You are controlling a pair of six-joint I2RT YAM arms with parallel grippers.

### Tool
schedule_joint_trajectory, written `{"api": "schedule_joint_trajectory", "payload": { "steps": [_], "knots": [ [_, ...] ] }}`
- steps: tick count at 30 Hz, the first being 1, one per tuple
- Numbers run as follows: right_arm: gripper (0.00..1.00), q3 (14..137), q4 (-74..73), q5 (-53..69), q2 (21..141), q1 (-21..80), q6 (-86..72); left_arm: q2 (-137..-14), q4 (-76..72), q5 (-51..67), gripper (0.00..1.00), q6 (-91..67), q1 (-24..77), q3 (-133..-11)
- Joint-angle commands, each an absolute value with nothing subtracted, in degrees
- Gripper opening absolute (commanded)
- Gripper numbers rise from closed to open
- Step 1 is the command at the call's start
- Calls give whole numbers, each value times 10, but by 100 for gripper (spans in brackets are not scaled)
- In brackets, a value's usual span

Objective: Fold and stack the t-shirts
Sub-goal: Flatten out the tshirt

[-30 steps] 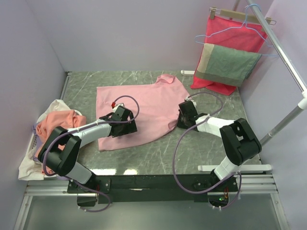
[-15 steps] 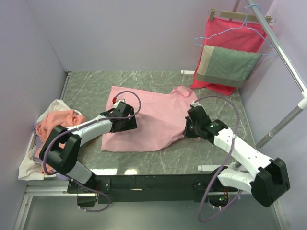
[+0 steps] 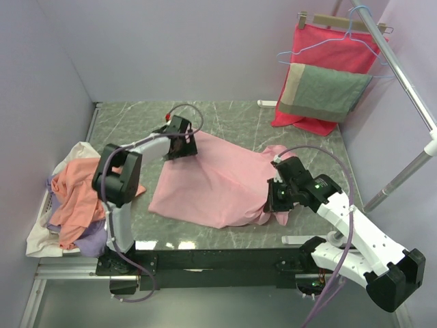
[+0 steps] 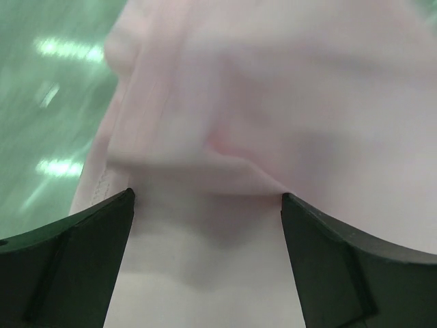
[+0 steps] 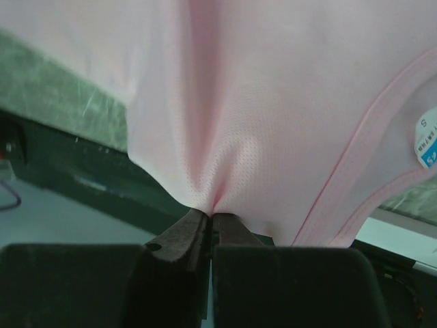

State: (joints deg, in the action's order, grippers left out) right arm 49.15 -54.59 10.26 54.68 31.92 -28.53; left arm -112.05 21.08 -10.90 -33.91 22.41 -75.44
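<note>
Barely begun: pink shirt (image 3: 218, 181) lay rumpled, unfolded, right fingers (image 5: 174, 239) pinched on it, left fingers (image 4: 75, 236) wide, seemingly holding nothing; other shirts (image 3: 75, 198) heaped.

On the table (image 3: 130, 123), spread t-shirt (image 3: 218, 181) at centre, t-shirt heap (image 3: 75, 198) left, hung cloths (image 3: 324, 85) behind right

From the top camera I can't see the right claw (image 3: 276, 199)'s tips; the bunched pink t-shirt (image 3: 218, 181) covers them. In my left wrist view the surface (image 4: 48, 82) is a green blur, and the left claw (image 4: 207, 201)'s fingers (image 4: 75, 260) run off the bottom edge. The neck label (image 5: 427, 140) is cropped at the right, and most of its print is too small to read.
</note>
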Motion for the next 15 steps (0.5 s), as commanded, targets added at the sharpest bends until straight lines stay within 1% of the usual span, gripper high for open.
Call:
{"api": "schedule_joint_trajectory", "payload": {
  "steps": [1, 2, 4, 5, 7, 9, 12, 13, 15],
  "knots": [
    [0, 509, -591, 186, 548, 327, -250, -1197, 227, -55, 93, -308, 224, -872],
    [0, 504, -590, 192, 544, 327, -250, -1207, 231, -50, 93, -305, 225, -883],
    [0, 493, -585, 185, 536, 327, -255, -1191, 207, 9, 92, -290, 229, -870],
    [0, 487, -581, 185, 534, 328, -257, -1162, 174, 31, 92, -279, 231, -859],
    [0, 483, -569, 178, 535, 328, -258, -1123, 163, 81, 92, -271, 236, -834],
    [0, 480, -560, 174, 543, 327, -258, -1101, 201, 70, 92, -264, 249, -838],
    [0, 471, -548, 164, 548, 328, -259, -1056, 282, -30, 92, -269, 268, -846],
    [0, 468, -543, 163, 550, 327, -258, -1029, 286, -36, 92, -270, 269, -843],
    [0, 462, -533, 161, 555, 327, -258, -1000, 238, 41, 93, -256, 270, -811]
  ]
}}
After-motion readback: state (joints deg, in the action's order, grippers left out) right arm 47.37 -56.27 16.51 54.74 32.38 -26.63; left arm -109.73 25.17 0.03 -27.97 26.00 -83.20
